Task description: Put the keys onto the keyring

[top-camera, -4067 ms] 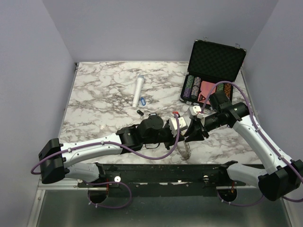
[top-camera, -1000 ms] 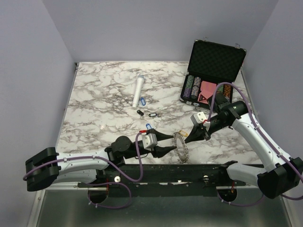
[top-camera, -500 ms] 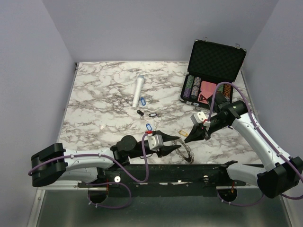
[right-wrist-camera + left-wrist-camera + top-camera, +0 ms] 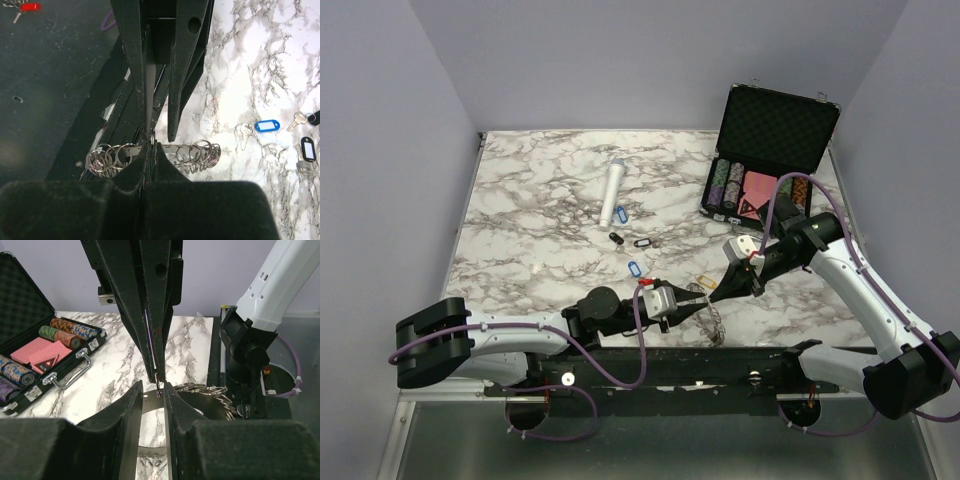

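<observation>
Over the marbled bench point(image 4: 520, 220), the right end effector point(image 4: 149, 148) is clamping the silvery-grey metal keyring point(image 4: 200, 151). The left end effector point(image 4: 151, 389) — slightly parted — is straddling it.

No text, label or number can be read anywhere

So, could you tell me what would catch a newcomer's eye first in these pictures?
Both pincers meet over the keyring at the near edge of the table: the right pincer is shut on its band, and the left pincer straddles the band beside it. An open case of poker chips stands at the far right, and loose tagged keys lie mid-table.
</observation>
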Robot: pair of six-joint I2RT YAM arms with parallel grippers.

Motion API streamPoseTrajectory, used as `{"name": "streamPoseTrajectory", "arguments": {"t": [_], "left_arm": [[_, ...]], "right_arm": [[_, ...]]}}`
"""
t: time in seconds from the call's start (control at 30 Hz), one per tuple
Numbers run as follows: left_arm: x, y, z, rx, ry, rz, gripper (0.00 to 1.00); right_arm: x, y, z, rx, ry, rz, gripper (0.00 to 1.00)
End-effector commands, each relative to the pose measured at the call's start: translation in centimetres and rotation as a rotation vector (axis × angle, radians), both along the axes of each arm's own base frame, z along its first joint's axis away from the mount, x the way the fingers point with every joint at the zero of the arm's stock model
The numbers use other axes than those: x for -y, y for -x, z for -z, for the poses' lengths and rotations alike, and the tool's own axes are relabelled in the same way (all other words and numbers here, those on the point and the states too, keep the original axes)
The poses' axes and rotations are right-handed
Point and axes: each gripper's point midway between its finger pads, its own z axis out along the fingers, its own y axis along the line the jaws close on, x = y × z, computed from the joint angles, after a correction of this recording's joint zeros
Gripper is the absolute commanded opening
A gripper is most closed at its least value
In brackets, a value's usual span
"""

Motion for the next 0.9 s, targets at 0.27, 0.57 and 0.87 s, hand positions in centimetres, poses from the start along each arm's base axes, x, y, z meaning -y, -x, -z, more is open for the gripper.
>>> {"name": "streamPoseTrajectory", "arguments": {"t": [0.27,0.57,0.87], "left_arm": [[0.68,-0.69,-0.44,0.024,-0.002,-0.034,0.18],[0.76,-0.62,-0.49,0.022,-0.001,-0.029,0.17],[0.76,-0.66,-0.78,0.016,0.013,-0.032,0.17]], "right_arm": [[-0.18,0.75,-1.75,-0.048,-0.046,0.001,0.0],[-0.16,0.76,-1.72,-0.052,-0.046,0.004,0.0],[-0.19,0.77,-1.71,-0.059,-0.047,0.005,0.0]]}}
